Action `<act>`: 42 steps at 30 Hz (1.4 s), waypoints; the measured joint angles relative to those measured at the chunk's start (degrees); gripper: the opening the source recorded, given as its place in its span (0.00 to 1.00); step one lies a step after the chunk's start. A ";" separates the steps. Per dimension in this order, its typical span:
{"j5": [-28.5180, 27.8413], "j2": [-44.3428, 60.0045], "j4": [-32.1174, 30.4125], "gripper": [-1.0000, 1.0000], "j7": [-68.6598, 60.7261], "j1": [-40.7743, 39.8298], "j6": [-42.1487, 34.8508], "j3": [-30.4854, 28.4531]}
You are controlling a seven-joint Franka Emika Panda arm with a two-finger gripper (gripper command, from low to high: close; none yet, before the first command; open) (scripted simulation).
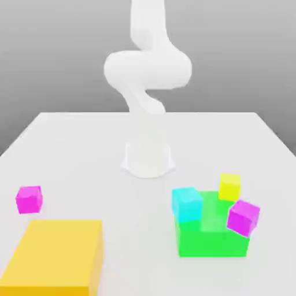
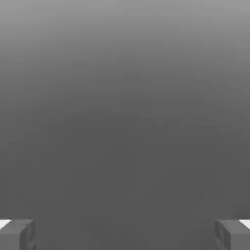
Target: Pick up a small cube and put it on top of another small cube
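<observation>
The small hot-pink magenta cube (image 1: 29, 199) rests alone on the white table (image 1: 81, 150) at the exterior view's left. At the exterior view's right, a cyan cube (image 1: 187, 204), a yellow cube (image 1: 229, 187) and a more purple magenta cube (image 1: 243, 217) crowd around a flat green block (image 1: 211, 236). The white arm (image 1: 147, 69) rises from its base at the table's middle and leaves the picture upward. In the hand view my gripper (image 2: 125, 234) is open, its two grey fingertips (image 2: 17, 234) far apart with nothing between them, facing plain grey background.
A large flat yellow block (image 1: 55, 257) lies at the front of the exterior view's left, just in front of the hot-pink cube. The arm's round base (image 1: 148, 159) stands mid-table. The table's edges run along both sides.
</observation>
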 joint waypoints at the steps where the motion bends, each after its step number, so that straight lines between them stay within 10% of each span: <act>1: 0.58 1.23 -0.62 0.50 2.39 -1.25 0.70 -0.23; 23: 7.69 26.36 -13.08 0.50 54.27 -25.72 14.83 -2.70; 42: 1.67 47.06 -23.65 0.50 106.48 -43.45 27.98 -9.42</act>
